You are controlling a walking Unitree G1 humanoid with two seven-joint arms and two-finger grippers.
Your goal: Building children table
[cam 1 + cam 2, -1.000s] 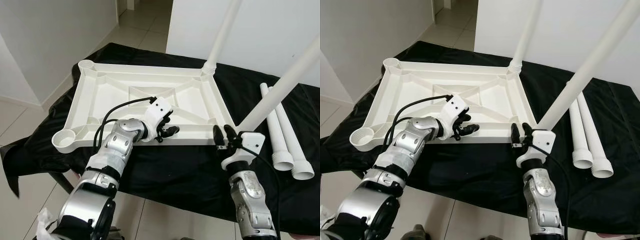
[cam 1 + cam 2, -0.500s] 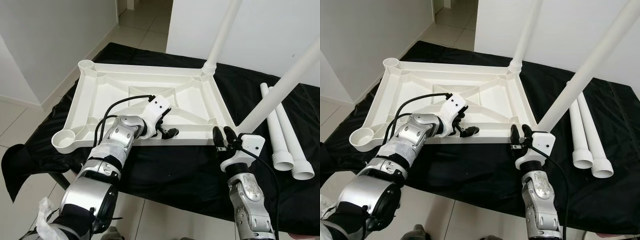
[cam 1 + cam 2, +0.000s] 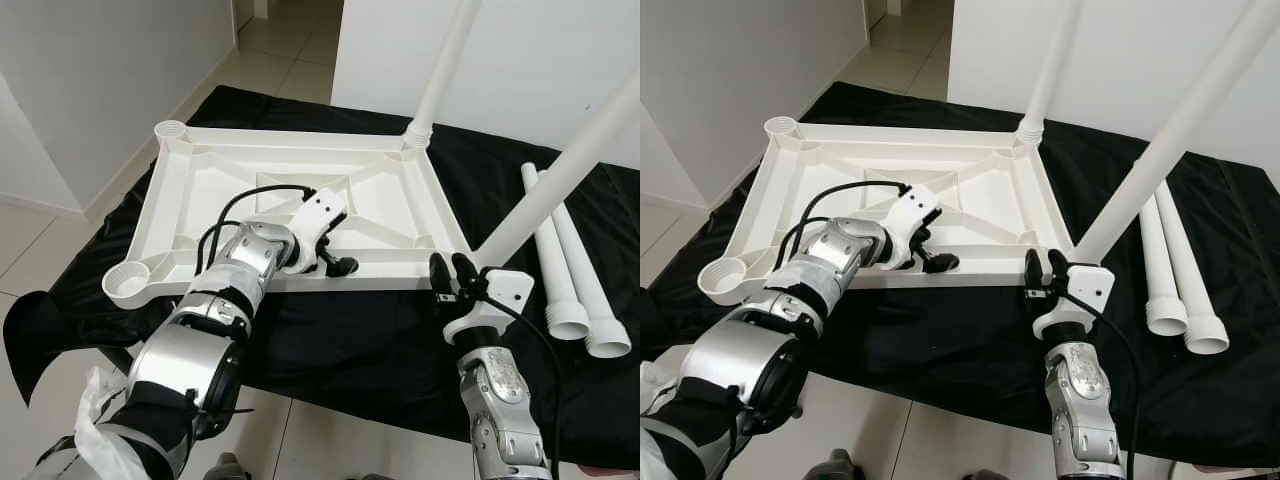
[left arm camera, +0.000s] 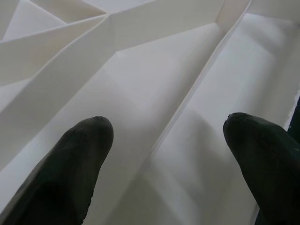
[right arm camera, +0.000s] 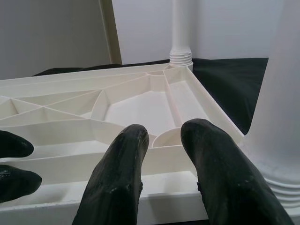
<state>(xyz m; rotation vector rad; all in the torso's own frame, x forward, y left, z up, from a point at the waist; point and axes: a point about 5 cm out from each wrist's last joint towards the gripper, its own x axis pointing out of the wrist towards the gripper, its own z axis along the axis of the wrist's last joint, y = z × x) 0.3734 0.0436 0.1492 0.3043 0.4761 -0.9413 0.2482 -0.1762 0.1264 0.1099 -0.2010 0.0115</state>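
End effectors (image 3: 335, 262) (image 3: 451, 272) flank one tabletop (image 3: 230, 175), four legs (image 3: 545, 190).

Left claw (image 3: 933, 259) on tabletop (image 3: 820, 180)

Tabletop (image 3: 240, 190), upturned: white moulded plastic, smooth, faintly satin, ribbed underside. Fitted legs (image 3: 560, 175) and loose legs (image 3: 560, 275) lying to the right of the right gripper (image 3: 451, 272): same white plastic, smooth tubes with ridged collars. Cloth (image 3: 360, 330) beneath both grippers: black fabric, matt, creased. Left gripper (image 3: 338, 262) fingers (image 4: 70, 173): black, matt, rubbery look. Arms (image 3: 490, 385): brushed silver metal, with white plastic wrist housings. Floor (image 3: 40, 250): pale glossy tile.
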